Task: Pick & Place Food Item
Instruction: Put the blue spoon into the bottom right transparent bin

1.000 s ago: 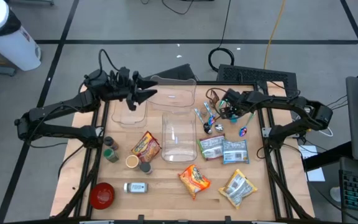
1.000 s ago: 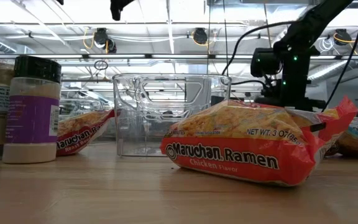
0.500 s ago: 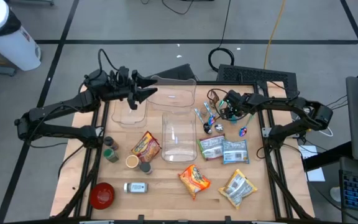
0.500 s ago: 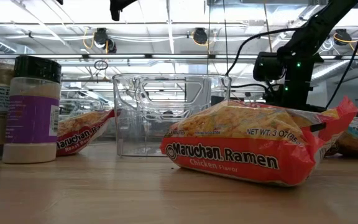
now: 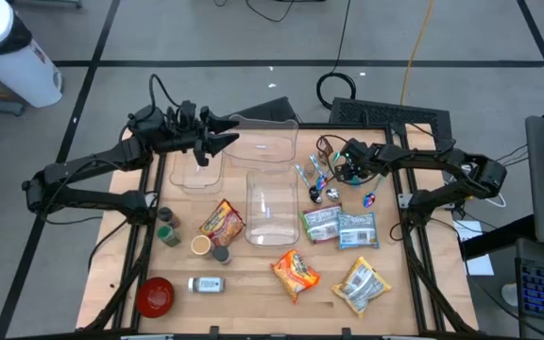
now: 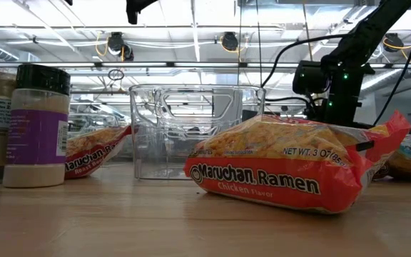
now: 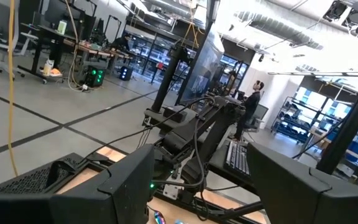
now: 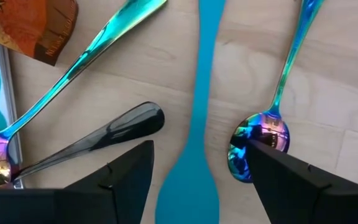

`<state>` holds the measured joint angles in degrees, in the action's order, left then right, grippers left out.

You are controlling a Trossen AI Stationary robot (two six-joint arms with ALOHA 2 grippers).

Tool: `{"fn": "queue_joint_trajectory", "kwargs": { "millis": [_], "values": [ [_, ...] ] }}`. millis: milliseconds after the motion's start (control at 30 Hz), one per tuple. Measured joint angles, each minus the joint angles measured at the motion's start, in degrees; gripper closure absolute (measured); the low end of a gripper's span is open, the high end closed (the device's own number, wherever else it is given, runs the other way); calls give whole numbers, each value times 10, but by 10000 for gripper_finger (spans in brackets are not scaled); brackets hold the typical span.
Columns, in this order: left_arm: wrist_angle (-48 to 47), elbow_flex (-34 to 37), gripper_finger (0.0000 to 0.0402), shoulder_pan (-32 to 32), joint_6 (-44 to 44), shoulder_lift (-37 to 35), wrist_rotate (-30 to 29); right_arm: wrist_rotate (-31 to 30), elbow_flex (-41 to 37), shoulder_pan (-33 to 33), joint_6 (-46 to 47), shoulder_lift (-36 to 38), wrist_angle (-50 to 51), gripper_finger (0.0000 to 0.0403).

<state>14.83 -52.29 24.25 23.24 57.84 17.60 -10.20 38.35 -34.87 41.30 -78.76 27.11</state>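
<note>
Nearest you in the low view lies the Maruchan ramen packet (image 6: 291, 171), flat on the table (image 6: 120, 228), untouched by either arm. Left of it stands a spice jar (image 6: 36, 125); behind it sits the clear plastic bin (image 6: 191, 128). Farther back, your right gripper (image 5: 340, 168) hangs low over the cutlery, fingers spread apart around a blue spatula (image 8: 199, 124), grasping nothing. Left gripper (image 5: 223, 144) hovers at the far edge, fingers parted, empty.

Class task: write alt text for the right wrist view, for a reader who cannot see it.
The right gripper, fingers open, hovers directly above a turquoise utensil lying on the wooden table. Iridescent spoons lie on either side, with a black handle alongside.
</note>
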Motion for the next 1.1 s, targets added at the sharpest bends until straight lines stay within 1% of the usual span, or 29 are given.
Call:
{"fn": "queue_joint_trajectory", "kwargs": {
  "millis": [267,467,667,800,1100],
  "values": [
    [-1,0,137,0,2,0,0,7,-2,16,-13,-2,2,204],
    [-1,0,137,0,2,0,0,2,-3,38,-18,-10,3,221],
    [-1,0,137,0,2,0,0,8,0,42,-1,-27,2,243],
    [-1,0,137,0,13,0,0,19,0,42,0,-29,-1,276],
    [-13,0,137,0,16,0,19,30,0,42,5,-27,-4,368]
  ]
}}
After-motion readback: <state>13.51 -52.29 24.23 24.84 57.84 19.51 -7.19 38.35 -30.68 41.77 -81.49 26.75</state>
